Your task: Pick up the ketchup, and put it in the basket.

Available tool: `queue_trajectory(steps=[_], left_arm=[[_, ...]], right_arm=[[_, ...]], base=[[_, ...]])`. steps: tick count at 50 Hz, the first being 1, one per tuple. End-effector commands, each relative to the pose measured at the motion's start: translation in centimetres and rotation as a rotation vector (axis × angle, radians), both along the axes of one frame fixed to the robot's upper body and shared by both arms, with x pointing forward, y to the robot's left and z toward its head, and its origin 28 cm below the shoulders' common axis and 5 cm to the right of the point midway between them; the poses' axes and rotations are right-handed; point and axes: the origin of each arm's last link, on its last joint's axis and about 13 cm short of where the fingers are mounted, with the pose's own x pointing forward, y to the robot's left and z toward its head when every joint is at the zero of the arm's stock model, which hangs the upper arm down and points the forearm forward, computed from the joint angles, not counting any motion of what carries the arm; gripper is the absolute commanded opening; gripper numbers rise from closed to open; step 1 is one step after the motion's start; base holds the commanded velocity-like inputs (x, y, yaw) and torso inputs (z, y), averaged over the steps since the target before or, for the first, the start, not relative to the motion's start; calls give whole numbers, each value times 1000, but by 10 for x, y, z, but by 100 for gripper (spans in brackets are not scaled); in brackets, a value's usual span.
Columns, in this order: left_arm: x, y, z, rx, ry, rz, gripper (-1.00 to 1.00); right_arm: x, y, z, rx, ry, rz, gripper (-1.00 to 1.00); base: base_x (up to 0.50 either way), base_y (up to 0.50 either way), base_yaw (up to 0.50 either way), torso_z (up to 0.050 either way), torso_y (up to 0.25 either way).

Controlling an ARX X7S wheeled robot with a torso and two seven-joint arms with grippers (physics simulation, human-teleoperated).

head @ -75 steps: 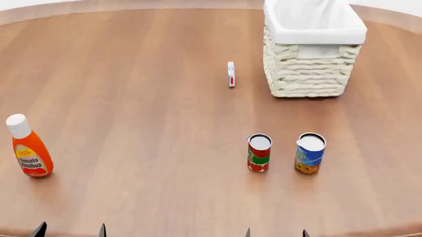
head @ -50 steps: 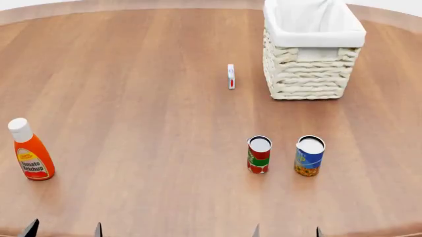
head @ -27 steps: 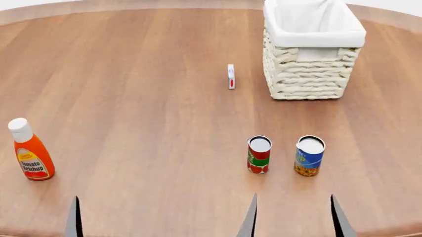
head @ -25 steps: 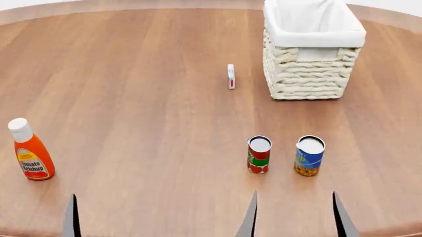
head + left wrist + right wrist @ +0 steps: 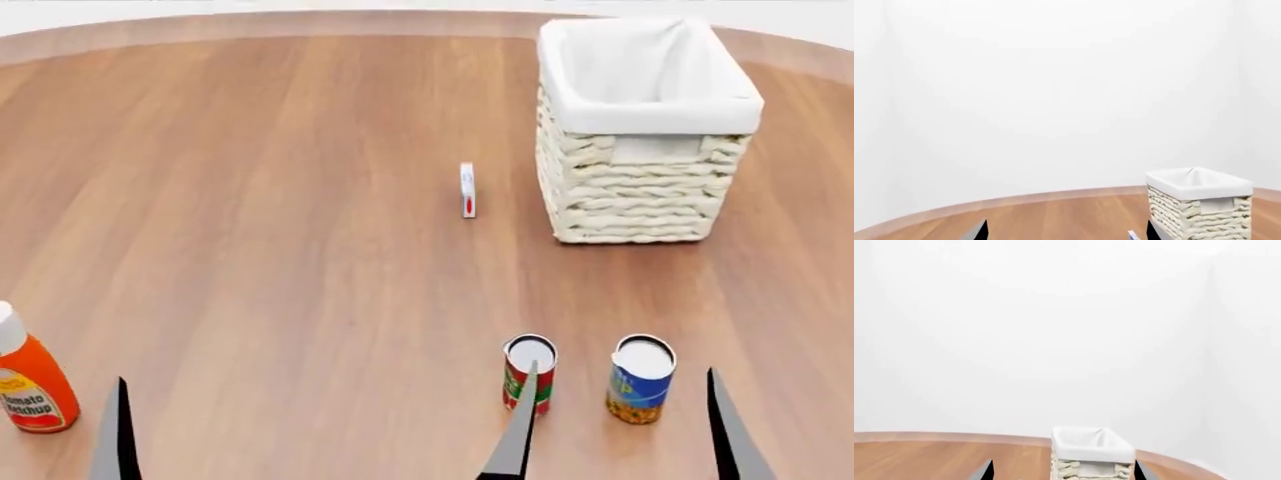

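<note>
1. Approach step, by judgement: nothing is being held. Both tools are being shown only as dark fingertips at the head view's bottom edge, the left tool (image 5: 118, 430) and right tool (image 5: 621, 425) spread apart, released.
2. The ketchup (image 5: 30, 375) is standing upright at the bench's (image 5: 267, 200) near-left edge, just beside the left tool.
3. The basket (image 5: 643, 130) is sitting far right, well apart.
4. Next, prob.: left tool being lowered round the bottle's body.

- The table (image 5: 267, 200) is smooth wood with a soft sheen.
- The basket (image 5: 641, 195) is rough cream wicker, lined with matt white cloth.
- The ketchup (image 5: 30, 385) looks like glossy orange-red plastic.
- The cans near the basket show pale metal tops.
</note>
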Motion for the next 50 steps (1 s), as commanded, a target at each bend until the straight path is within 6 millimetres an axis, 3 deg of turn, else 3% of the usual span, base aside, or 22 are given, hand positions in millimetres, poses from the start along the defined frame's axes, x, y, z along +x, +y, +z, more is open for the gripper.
queue_trajectory(steps=[1,50], left_arm=[[-1,0,1,-4,0,1,100],[-2,0,1,-17,10,-15,100]], right_arm=[[-1,0,0,5,1,7,100],[0,1,-5,15,37,22,100]], base=[[500,0,0,0,0],[500,0,0,0,1]])
